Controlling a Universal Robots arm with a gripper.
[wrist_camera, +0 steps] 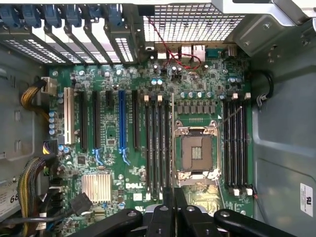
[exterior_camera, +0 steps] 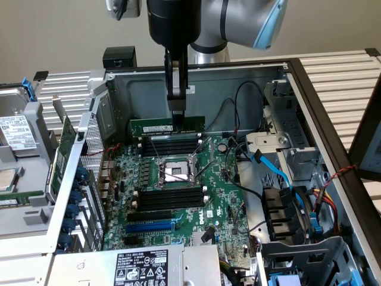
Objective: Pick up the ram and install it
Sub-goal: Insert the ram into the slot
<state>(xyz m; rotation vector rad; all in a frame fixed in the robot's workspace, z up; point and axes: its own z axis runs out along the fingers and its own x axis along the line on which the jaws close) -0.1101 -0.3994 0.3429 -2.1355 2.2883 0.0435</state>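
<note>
The ram (exterior_camera: 166,126) is a long green stick with a white label strip. It hangs level inside the open computer case, just above the far bank of black memory slots (exterior_camera: 169,145). My gripper (exterior_camera: 177,118) comes straight down from above and is shut on the ram's upper edge near its middle. In the wrist view my gripper (wrist_camera: 174,202) points down at the motherboard (wrist_camera: 113,148). There the ram (wrist_camera: 172,143) shows edge-on as a thin pale line next to the CPU socket (wrist_camera: 196,153). Empty slots (wrist_camera: 155,143) lie on both sides of the socket.
A larger green card (exterior_camera: 64,155) with a metal bracket stands at the exterior view's left. Blue and black cables (exterior_camera: 280,173) and drive bays crowd the exterior view's right. The power supply (exterior_camera: 143,268) sits at the front. The case's back wall (exterior_camera: 238,83) rises close behind the ram.
</note>
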